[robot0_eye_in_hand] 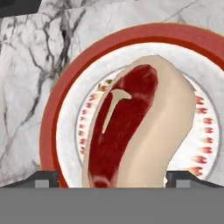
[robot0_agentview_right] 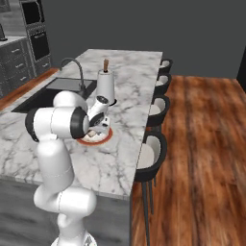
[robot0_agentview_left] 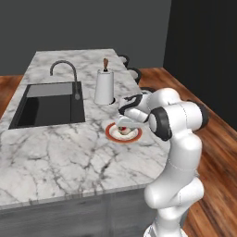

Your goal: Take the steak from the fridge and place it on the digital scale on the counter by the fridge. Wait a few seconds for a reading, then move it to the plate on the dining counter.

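The steak, red with a pale tan fat rim, stands tilted on edge between my fingertips. It rests on the plate, which has an orange-red rim and a white centre. The plate lies on the dining counter near its right edge. My gripper points down at the plate, open around the steak. From the right base view my gripper hovers low over the plate. The fridge and the digital scale are out of view.
A white paper-towel roll stands just behind the plate. The black sink with its curved faucet lies to the left. Dark stools line the counter's right side, above a wooden floor.
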